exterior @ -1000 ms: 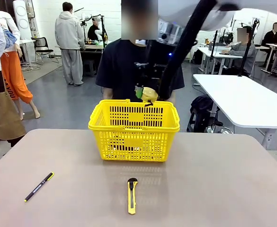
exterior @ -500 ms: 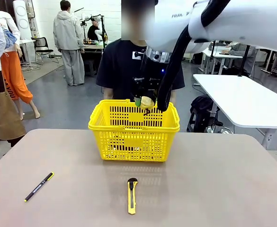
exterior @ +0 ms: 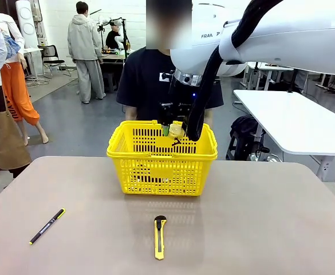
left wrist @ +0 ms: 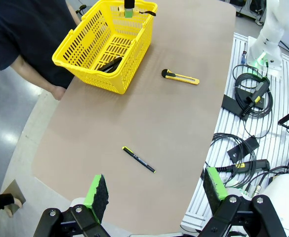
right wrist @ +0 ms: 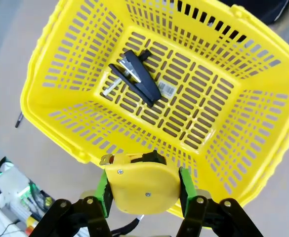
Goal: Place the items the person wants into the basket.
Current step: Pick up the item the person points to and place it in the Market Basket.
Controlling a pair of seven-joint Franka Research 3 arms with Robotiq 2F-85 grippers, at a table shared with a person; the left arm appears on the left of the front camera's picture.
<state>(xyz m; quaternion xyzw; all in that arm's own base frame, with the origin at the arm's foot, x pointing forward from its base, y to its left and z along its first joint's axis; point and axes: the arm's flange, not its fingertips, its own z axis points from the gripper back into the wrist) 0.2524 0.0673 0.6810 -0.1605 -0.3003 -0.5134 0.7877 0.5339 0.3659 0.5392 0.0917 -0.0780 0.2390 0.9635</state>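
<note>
Tape measure (right wrist: pixel 143 183), rigid, smooth and likely compact-heavy, sits clamped by its narrow edges in the right gripper (right wrist: pixel 143 190) above the basket (exterior: pixel 162 172) rim; left gripper (left wrist: pixel 156 190) gapes empty.

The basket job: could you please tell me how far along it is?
Done: the stapler already lies in the yellow basket. In hand: the right tool grips the yellow tape measure above the basket's rim, not yet released. Left: dropping it in. The pen and utility knife lie on the table.
</note>
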